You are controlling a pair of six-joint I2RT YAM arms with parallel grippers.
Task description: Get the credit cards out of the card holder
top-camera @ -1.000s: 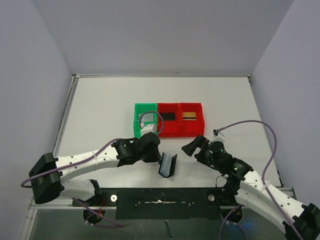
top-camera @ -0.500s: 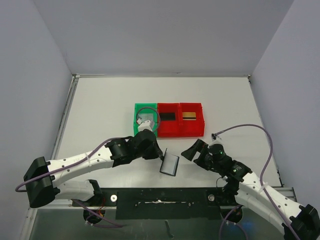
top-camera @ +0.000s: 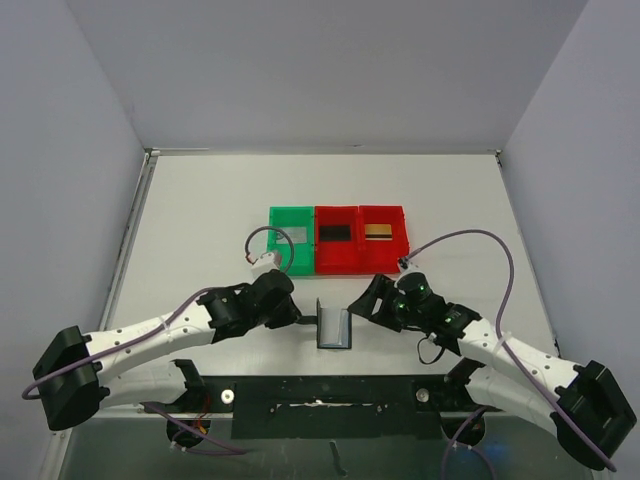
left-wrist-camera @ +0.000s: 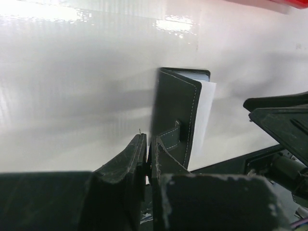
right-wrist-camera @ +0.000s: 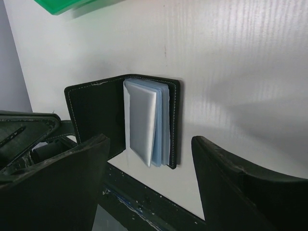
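Black card holder (top-camera: 334, 328) stands open at lower centre of the top view, my left gripper (left-wrist-camera: 148, 144) clenched on its strap. My right gripper (right-wrist-camera: 150, 140), jaws apart, could pinch several slippery pockets (right-wrist-camera: 143, 120) together, or tug it free.

On white table (top-camera: 200, 220), three plastic bins in one row, side by side and touching: green bin (top-camera: 303, 258) at left, then two red bins (top-camera: 338, 262). Along near edge, black plate (top-camera: 330, 405). At left edge, grey metal rail (top-camera: 133, 235). Behind, plain grey walls (top-camera: 330, 70).
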